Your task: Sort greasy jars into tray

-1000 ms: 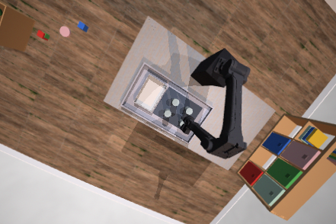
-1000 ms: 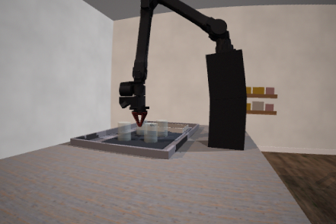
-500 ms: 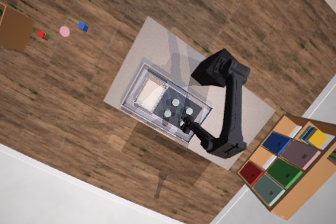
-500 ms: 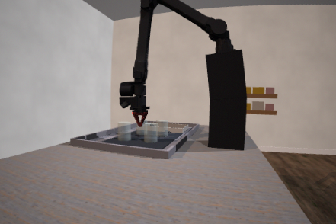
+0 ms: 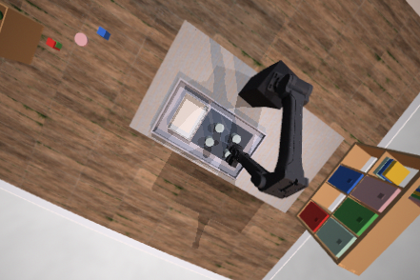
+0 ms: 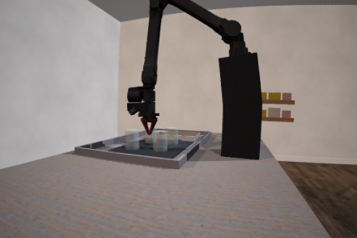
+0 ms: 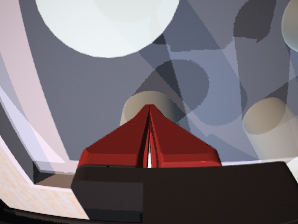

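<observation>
Several glass jars stand mouth down on the dark drying mat (image 5: 250, 134) (image 6: 175, 153). In the top view I see four of them, one partly under the gripper. My gripper (image 5: 230, 155) (image 6: 149, 130) (image 7: 149, 111) has red fingers. It is shut on nothing and hangs low among the jars. In the wrist view a large jar (image 7: 107, 3) is just ahead. A second jar (image 7: 132, 107) is partly hidden behind the fingertips. A third jar (image 7: 266, 116) stands to the right. The cream tray (image 5: 188, 119) lies beside the mat and holds nothing.
A low grey border (image 6: 129, 155) runs around the mat and tray on the steel table top (image 5: 314, 138). The arm's black base (image 5: 264, 86) (image 6: 240, 105) stands behind the mat. A shelf unit (image 5: 367, 205) stands off the table.
</observation>
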`<state>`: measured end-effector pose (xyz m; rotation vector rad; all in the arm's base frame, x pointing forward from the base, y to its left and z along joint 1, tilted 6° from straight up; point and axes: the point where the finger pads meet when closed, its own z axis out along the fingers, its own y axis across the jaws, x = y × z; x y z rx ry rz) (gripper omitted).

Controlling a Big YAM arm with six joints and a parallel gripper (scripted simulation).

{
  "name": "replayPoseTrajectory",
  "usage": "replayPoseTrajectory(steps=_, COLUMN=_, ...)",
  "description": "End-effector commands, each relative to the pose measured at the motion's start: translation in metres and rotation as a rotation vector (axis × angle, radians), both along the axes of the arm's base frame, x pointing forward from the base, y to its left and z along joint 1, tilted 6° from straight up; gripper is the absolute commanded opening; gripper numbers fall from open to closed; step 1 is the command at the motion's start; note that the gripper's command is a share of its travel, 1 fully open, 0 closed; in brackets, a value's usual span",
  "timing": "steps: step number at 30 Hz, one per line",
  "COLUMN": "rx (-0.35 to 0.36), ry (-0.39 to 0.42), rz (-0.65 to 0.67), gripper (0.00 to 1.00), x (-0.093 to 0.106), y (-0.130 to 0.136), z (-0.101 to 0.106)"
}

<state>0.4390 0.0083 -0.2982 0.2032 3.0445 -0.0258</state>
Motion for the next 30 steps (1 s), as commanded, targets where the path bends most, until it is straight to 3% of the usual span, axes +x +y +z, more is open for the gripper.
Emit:
replayPoseTrajectory(steps=1, rx=-0.003, ry=-0.019, rz=-0.016, gripper=0.0, x=0.0048, y=-0.0015, z=0.0038)
replayPoseTrajectory(steps=30, rx=-0.003, ry=-0.019, rz=-0.016, gripper=0.0, x=0.0016, y=-0.001, z=0.0035)
